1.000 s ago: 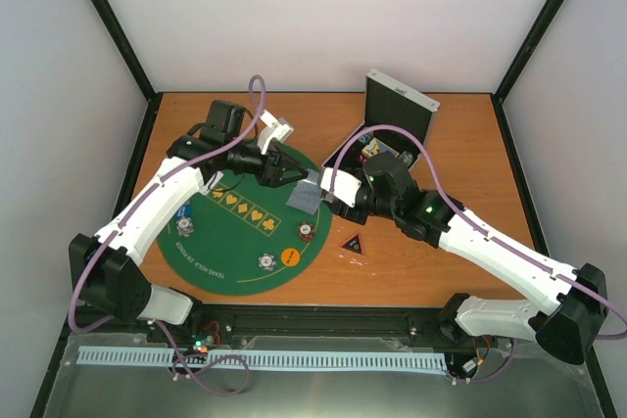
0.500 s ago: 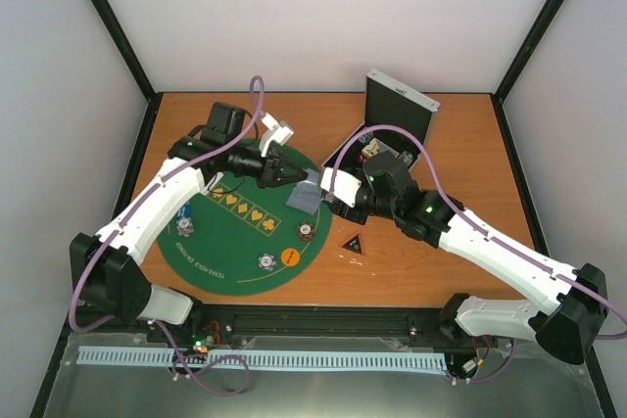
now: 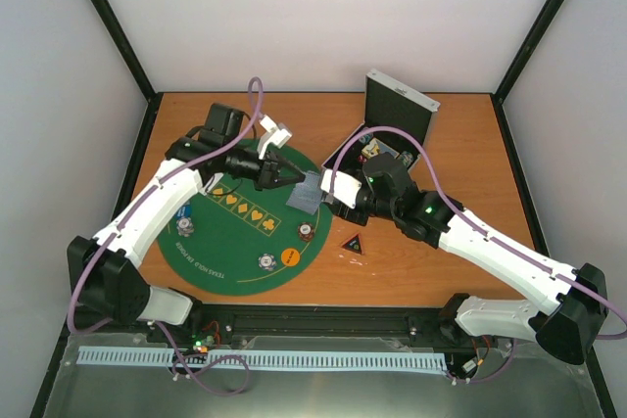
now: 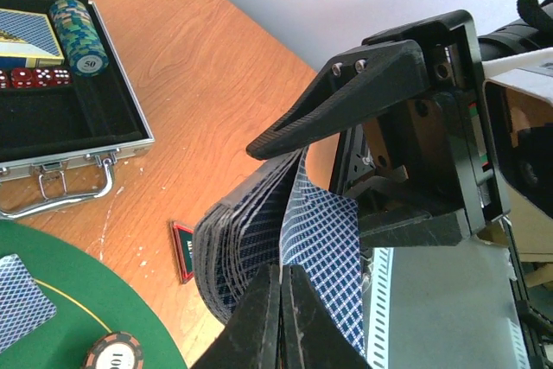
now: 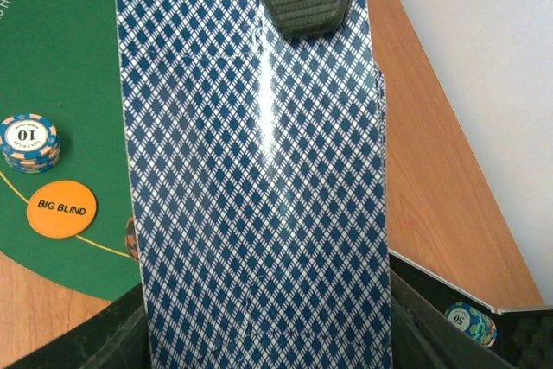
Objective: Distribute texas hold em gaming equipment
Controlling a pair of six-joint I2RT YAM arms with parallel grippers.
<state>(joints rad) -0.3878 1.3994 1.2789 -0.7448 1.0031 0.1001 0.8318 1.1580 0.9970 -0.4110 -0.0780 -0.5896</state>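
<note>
Blue-backed cards (image 5: 259,170) sit clamped in the right gripper (image 3: 321,195) above the edge of the green mat (image 3: 220,242). The left gripper (image 4: 282,300) is pinched on one card; pull it out flat and slowly so its neighbours are not dragged along.

Closed the left gripper (image 3: 293,176) within the last second: from half shut to fingers (image 4: 259,321) pressed together in a single point. Clamped now, seemingly, on the far edge of the top card (image 5: 259,179) of the fanned playing cards (image 3: 307,195); no clear look at the lower finger from the right wrist view. Shifted the left wrist only a shade toward the near edge of the table (image 3: 451,242).
</note>
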